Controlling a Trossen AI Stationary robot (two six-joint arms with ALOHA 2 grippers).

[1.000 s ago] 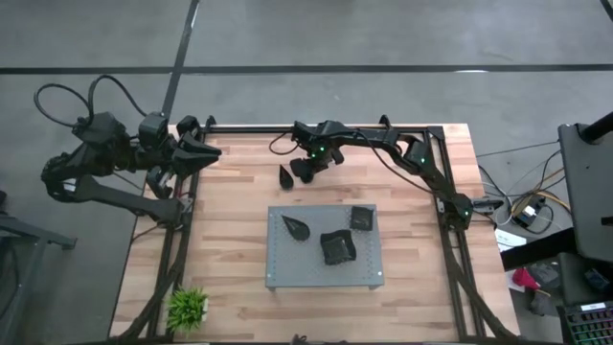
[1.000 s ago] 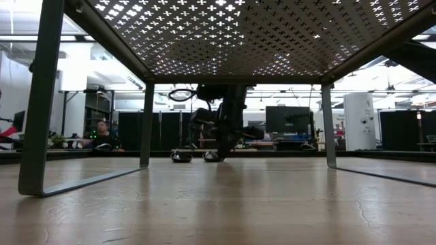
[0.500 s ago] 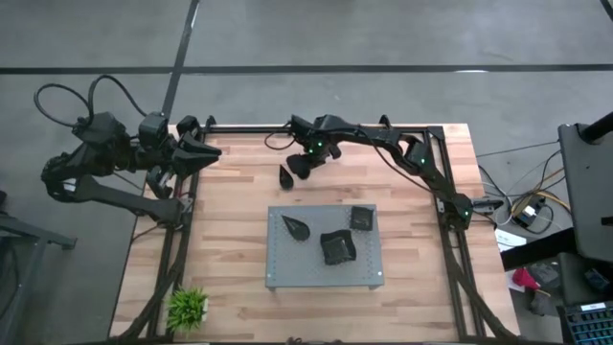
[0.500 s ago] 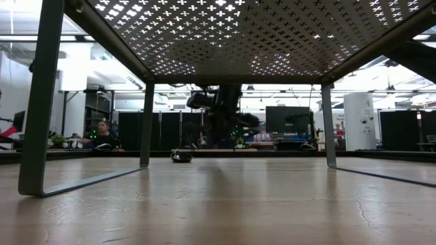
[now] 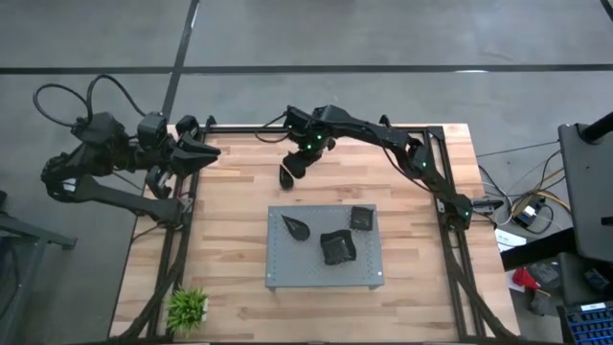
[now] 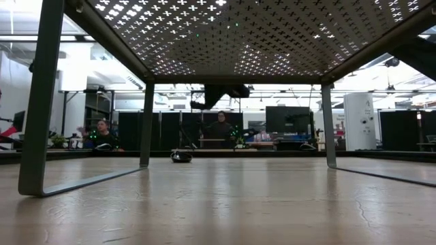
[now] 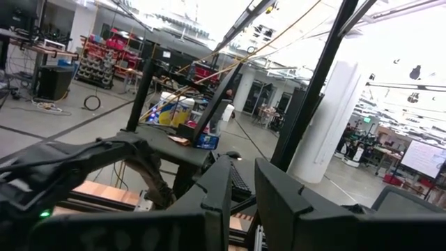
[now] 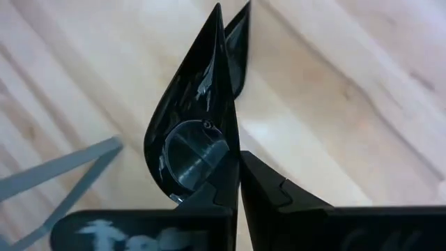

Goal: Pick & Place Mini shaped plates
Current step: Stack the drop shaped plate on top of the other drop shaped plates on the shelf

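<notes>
The tabletop (image 5: 239, 192) is pale butcher-block wood in long strips, framed by dark metal rails. On its middle stands a grey perforated board (image 5: 322, 273) on thin bent-metal legs; from the low view its underside shows a dense pattern of small cross-shaped holes. Three mini shaped plates lie on the board, all glossy black: a teardrop plate (image 5: 296, 228) with a pointed tip on the left, a square plate (image 5: 337, 247) with raised wavy rims in the middle, and a smaller square plate (image 5: 361, 218) to the far right of it. A small green plant (image 5: 187, 309) stands at the near left corner of the tabletop.

The right arm reaches from its base on the right edge in a long arc across the far part of the tabletop, its right end effector (image 5: 295, 169) pointing down and to the left, above the wood beyond the board's far left corner. Its fingers are pressed together on the rim of a held teardrop plate (image 8: 198, 132), smooth and shiny, with a round well in the wide end and a sharp tip pointing away from the fingers. The plate is lifted clear of the wood.

The left arm is folded at the far left edge, its left end effector (image 5: 203, 153) over the tabletop's edge, the fingers a narrow gap apart, holding nothing
</notes>
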